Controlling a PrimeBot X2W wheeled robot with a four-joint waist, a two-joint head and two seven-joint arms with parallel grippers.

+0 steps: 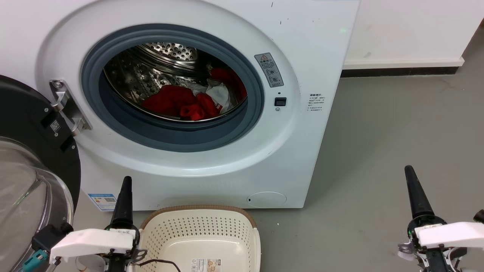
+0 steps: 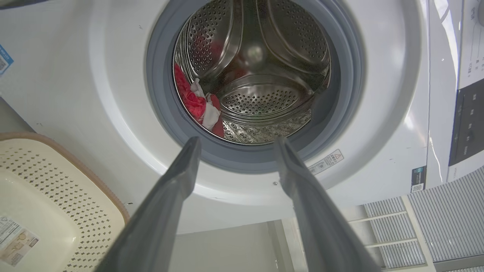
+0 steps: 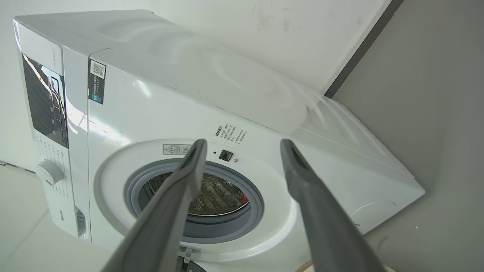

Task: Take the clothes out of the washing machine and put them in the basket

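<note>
Grey floor. Ahead of left gripper and right gripper, both spread wide, empty: clothes, likely soft, light; pinch a raised fold.

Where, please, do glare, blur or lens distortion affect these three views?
Head view: sharp and evenly lit, with bright highlights on the perforated steel drum. Left wrist view: the left pincer is soft, out of focus; glare streaks the large white front-loading washing machine. Right wrist view: the right pincer is blurred, and a pale haze smears the machine's top.
</note>
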